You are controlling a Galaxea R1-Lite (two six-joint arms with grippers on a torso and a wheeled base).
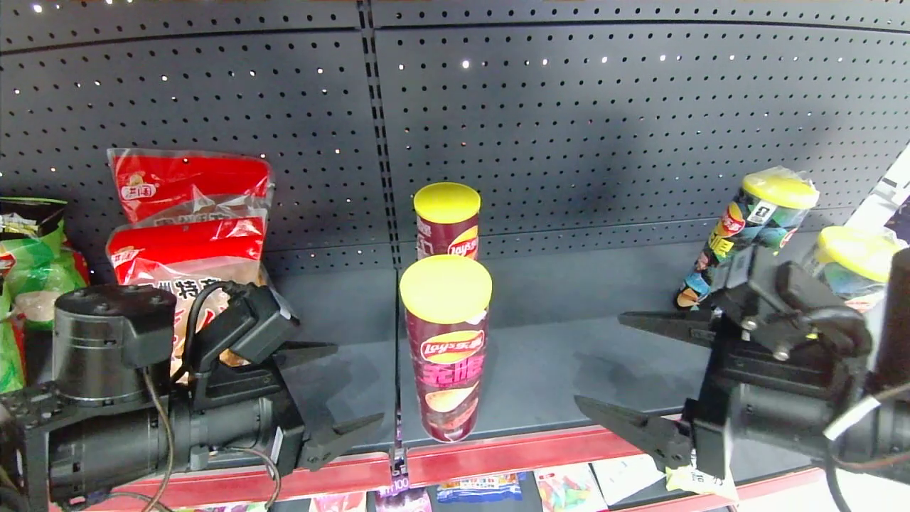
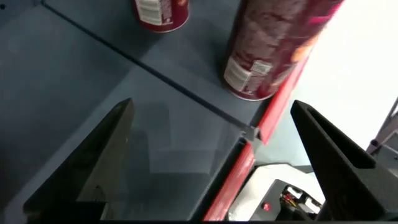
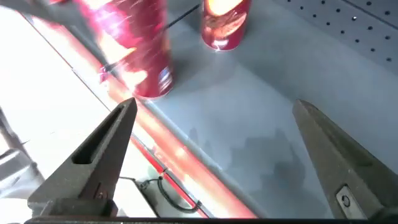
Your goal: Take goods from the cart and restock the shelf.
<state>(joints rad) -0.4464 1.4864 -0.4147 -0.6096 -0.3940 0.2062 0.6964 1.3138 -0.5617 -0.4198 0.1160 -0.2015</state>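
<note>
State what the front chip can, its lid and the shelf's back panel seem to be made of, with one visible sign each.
Front chip can: probably cardboard under a glossy printed wrap; it shows highlights.
Lid: likely plastic, smooth matte yellow.
Back panel: seemingly painted metal, dark grey with regular punched holes.

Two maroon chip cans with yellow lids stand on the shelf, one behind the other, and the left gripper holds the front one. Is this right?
Not quite. The left gripper holds nothing: the head view shows it open, beside the front can and apart from it. The two maroon cans do stand on the shelf, rear can behind the front.
</note>
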